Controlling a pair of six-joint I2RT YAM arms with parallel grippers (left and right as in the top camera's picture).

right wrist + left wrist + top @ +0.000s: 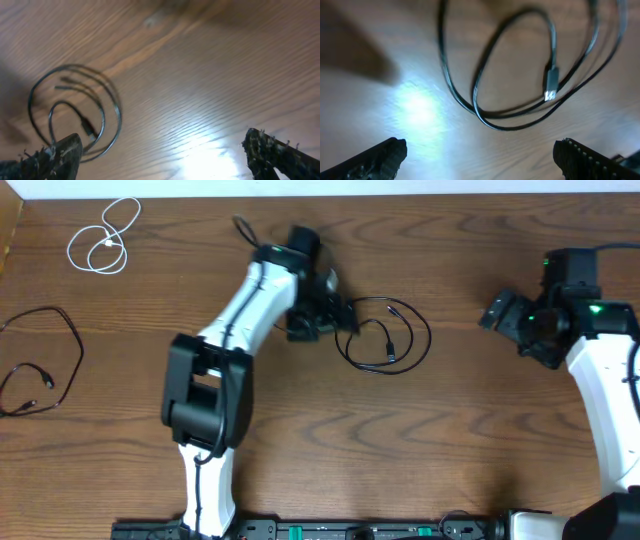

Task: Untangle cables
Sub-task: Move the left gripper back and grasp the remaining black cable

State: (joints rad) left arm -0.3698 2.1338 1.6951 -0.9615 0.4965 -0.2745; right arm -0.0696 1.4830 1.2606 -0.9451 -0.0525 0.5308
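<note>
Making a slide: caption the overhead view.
Three cables lie apart on the wooden table: white coil, black cable far left, black loop beside the open left gripper; right gripper open.

The table (480, 460) is seen to be of dark wood, its grain plainly marked and its finish smooth and half-glossy, a bright glare being thrown back from it. The coiled black cable (551, 80) is sheathed in smooth, slightly shiny plastic, and bright metal is shown at its plug tip (549, 95). The white cable (108, 246) looks smooth. The left arm's shell (245, 300) is of glossy white plastic. The fingers (380, 157) of the left gripper (480, 146), like those of the right gripper (162, 137), are matt black, rough and ridged.
</note>
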